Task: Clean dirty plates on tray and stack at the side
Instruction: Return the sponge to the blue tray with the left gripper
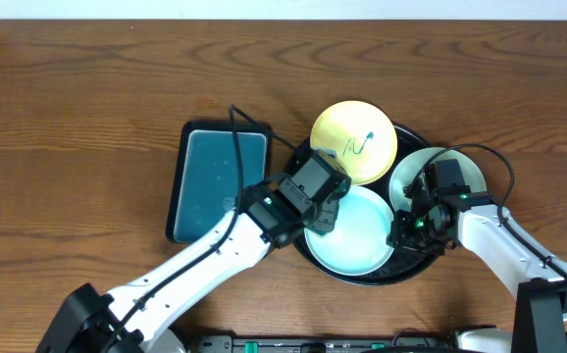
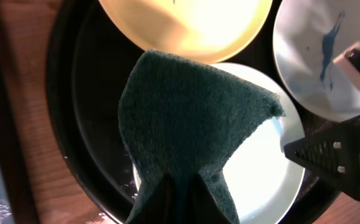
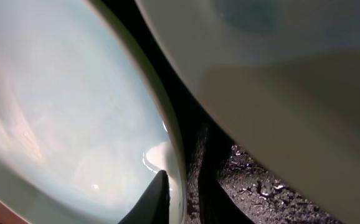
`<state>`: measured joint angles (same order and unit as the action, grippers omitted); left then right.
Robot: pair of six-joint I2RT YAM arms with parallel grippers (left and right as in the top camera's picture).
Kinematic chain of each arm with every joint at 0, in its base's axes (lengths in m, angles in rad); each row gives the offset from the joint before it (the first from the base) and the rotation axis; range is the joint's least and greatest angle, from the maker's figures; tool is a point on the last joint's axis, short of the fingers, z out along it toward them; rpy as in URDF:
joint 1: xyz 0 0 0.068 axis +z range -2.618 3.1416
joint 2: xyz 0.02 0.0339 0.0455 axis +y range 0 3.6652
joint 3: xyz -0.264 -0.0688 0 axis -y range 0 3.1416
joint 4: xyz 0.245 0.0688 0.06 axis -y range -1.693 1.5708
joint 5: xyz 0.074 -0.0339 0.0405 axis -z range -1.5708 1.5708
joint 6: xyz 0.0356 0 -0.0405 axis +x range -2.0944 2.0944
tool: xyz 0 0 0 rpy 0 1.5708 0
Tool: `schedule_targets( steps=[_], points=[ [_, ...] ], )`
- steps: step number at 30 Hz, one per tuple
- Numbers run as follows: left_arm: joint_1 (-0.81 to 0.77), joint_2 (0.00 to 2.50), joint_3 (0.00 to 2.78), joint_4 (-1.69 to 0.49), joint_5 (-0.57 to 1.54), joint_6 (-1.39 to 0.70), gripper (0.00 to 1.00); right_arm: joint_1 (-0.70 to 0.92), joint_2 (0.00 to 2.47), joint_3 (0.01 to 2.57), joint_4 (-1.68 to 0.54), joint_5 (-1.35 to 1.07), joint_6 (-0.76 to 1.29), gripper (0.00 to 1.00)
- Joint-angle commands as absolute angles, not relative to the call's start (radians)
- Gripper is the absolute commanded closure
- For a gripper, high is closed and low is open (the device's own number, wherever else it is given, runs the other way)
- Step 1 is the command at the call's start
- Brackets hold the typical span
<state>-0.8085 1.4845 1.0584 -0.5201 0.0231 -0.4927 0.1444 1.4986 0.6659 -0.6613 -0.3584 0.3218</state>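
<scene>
On the black tray (image 1: 413,265) lie three plates. The pale yellow plate (image 1: 352,142) at the back bears a teal scribble. A mint-white plate (image 1: 438,175) at the right shows a teal smear (image 2: 329,46). The front mint-white plate (image 1: 354,240) looks unmarked. My left gripper (image 1: 325,211) hangs over the front plate, shut on a dark green sponge (image 2: 192,124) that covers part of that plate. My right gripper (image 1: 403,233) is at the front plate's right rim (image 3: 179,168). Its fingers straddle the rim slightly apart, with a dark gap outside the rim.
A rectangular teal tray (image 1: 217,176) lies on the wood table (image 1: 87,118) just left of the black tray, with a cable across it. The two arms work close together over the black tray. The right-hand plate partly overlaps the tray's rim.
</scene>
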Motion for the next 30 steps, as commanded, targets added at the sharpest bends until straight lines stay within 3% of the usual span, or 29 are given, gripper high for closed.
schedule_targets(
  steps=[1,20,30],
  points=[
    [-0.766,1.468,1.052,-0.537,0.007,-0.459,0.93,0.146,1.507,0.659,-0.654,-0.344,0.318,0.83],
    [-0.344,1.491,1.048,-0.600,0.007,-0.385,0.92,0.146,1.513,0.658,-0.595,-0.344,0.318,0.82],
    [-0.271,1.589,1.042,-0.602,0.007,-0.385,0.92,0.146,1.545,0.658,-0.587,-0.344,0.318,0.87]
  ],
)
